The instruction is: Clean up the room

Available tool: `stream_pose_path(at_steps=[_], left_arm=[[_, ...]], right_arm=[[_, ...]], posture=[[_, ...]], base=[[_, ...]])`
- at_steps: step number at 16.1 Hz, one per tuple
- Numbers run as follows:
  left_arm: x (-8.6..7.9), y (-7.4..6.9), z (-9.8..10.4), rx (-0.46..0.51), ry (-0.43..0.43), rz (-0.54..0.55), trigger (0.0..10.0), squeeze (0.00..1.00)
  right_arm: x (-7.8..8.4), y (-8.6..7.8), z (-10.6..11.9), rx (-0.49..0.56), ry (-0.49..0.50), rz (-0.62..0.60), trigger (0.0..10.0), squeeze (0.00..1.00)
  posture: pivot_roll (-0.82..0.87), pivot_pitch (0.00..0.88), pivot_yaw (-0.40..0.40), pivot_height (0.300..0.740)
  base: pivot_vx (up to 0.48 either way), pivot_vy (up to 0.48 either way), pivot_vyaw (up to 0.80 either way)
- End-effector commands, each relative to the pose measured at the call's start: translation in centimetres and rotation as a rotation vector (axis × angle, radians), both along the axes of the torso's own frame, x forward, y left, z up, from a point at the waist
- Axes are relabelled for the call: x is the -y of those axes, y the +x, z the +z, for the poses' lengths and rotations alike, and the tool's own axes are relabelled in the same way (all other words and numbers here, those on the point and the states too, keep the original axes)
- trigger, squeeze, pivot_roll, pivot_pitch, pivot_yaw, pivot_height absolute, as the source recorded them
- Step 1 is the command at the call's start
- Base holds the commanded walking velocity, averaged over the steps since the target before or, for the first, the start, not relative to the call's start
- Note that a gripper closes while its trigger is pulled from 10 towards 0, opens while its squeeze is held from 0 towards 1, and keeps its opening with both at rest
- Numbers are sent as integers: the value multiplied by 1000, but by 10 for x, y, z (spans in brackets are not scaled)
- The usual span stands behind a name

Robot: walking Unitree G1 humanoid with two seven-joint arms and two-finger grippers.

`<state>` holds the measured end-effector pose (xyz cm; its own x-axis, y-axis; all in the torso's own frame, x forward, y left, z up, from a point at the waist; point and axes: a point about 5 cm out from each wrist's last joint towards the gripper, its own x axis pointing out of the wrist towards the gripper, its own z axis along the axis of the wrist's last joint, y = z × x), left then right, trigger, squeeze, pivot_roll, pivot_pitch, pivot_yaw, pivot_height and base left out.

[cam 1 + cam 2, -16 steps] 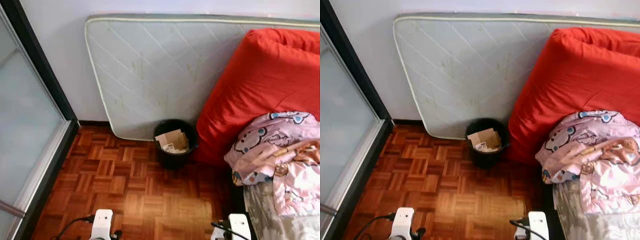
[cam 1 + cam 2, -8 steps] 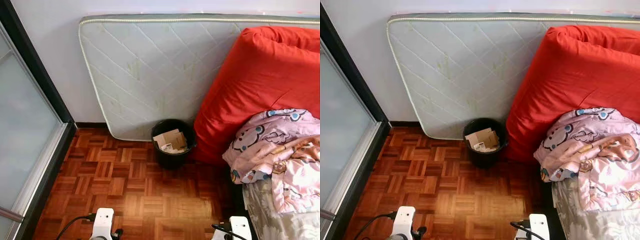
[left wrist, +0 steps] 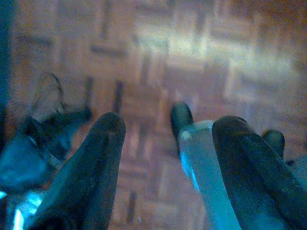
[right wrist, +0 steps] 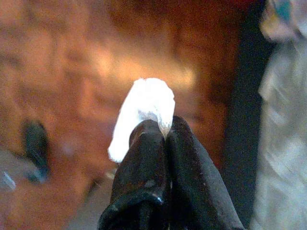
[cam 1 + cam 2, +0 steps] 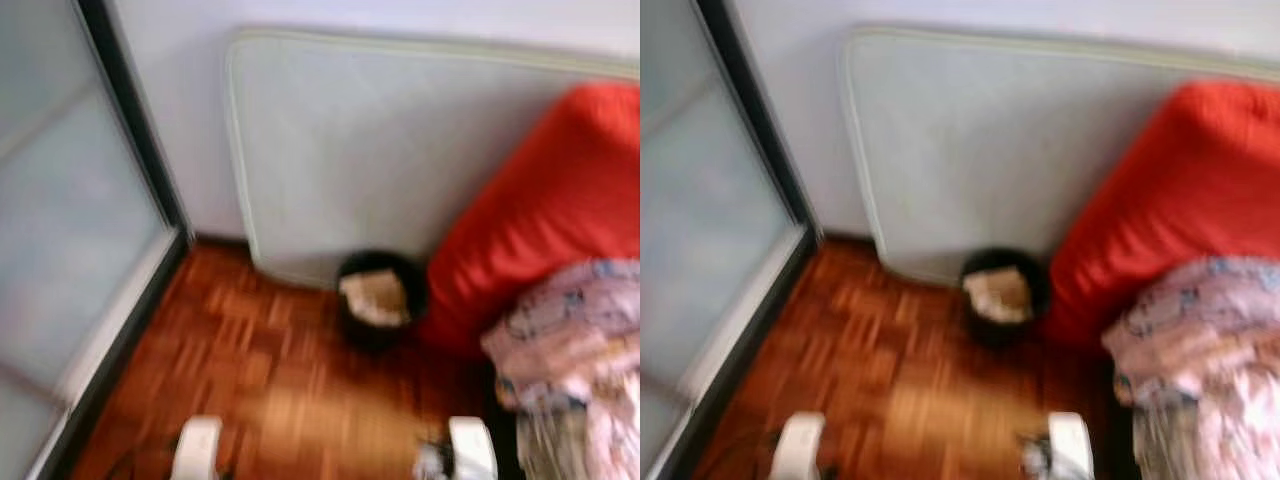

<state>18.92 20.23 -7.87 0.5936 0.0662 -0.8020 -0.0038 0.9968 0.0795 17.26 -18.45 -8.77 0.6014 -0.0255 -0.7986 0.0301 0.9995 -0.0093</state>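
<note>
A black waste bin (image 5: 380,300) with cardboard in it stands on the parquet floor, against a pale mattress (image 5: 400,150) that leans on the wall. In the right wrist view my right gripper (image 4: 163,127) is shut on a white crumpled tissue (image 4: 144,105), held above the floor near the bed's edge. In the left wrist view my left gripper (image 3: 168,129) is open with nothing between its fingers, low over the floor. The eye views are blurred.
A big red cushion (image 5: 560,200) leans against the mattress, and a pink patterned blanket (image 5: 570,340) lies on the bed at the right. A frosted glass sliding door (image 5: 60,230) with a black frame runs along the left. Open parquet floor (image 5: 260,380) lies before the bin.
The whole picture has shifted to the right and blurred, so the camera has turned left. The bin, mattress and bedding keep their places.
</note>
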Motion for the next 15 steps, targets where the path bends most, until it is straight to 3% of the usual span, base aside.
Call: stream_pose_path(at_steps=[1, 15], left_arm=[[10, 2, -1, -1, -15, -22, 10000, 0], [10, 3, 0, 2, -13, -24, 10000, 0]], right_arm=[[12, -14, -5, -40, -18, -34, 10000, 0], [11, -13, -5, -46, -15, -26, 10000, 0]], posture=[[-73, 55, -33, 740], [-72, 51, -33, 740]], base=[[255, 0, 0], [255, 0, 0]])
